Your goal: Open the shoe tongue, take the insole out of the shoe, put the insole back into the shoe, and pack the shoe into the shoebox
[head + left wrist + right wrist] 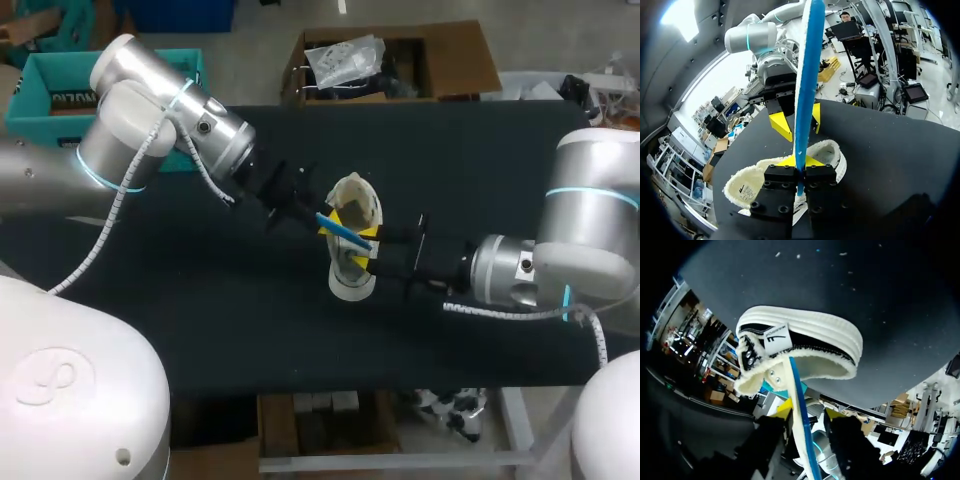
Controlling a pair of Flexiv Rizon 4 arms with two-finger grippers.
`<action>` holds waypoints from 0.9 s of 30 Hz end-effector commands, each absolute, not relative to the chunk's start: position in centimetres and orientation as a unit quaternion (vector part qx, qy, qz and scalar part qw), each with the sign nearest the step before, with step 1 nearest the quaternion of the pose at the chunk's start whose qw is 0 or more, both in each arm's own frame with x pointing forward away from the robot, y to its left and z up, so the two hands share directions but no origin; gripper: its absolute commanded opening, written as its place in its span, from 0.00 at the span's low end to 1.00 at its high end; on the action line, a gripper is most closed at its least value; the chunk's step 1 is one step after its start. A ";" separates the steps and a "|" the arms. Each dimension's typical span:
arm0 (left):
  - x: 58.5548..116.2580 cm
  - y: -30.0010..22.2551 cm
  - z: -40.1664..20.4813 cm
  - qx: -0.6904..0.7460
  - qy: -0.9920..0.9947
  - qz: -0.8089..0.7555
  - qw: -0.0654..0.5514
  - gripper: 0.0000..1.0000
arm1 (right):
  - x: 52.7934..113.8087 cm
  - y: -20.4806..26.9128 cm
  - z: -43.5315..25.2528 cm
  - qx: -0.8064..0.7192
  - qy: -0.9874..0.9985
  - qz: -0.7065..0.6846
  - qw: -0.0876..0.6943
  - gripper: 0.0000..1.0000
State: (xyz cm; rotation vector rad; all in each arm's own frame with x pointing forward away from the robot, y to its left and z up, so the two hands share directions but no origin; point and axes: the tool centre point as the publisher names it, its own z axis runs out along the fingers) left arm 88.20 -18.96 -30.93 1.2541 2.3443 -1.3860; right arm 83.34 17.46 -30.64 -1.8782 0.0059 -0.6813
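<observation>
Insole looks out of shoe, hanging edge-on just above it, mid tabletop. Left gripper jaws clenched on insole end. Right gripper jaws released, straddling insole. Tongue + removal done imo. Reinsert and boxing left.

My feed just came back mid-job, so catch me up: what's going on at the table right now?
The left gripper has its fingers shut on the blue insole, holding it on edge just above the white shoe in the middle of the black table. The right gripper sits at the shoe from the other side, the insole running past it; whether it grips anything is unclear. I cannot tell if the insole's far end is inside the shoe.
</observation>
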 end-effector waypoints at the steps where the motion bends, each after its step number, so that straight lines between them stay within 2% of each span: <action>1: 88.7 -19.0 -31.1 0.419 0.779 -0.462 0.066 0.00 | 83.9 17.7 -31.3 -0.788 0.004 -0.291 0.543 0.36; 4: 88.9 -19.0 -31.2 0.420 0.780 -0.460 0.063 0.00 | 84.3 17.6 -31.5 -0.786 0.004 -0.292 0.545 0.23; 6: 89.0 -19.1 -31.3 0.420 0.780 -0.459 0.061 0.00 | 84.6 17.6 -31.6 -0.786 0.004 -0.292 0.545 0.01; 27: 90.7 -19.9 -33.2 0.407 0.788 -0.460 0.047 0.00 | 85.9 17.4 -33.3 -0.796 0.026 -0.293 0.528 0.00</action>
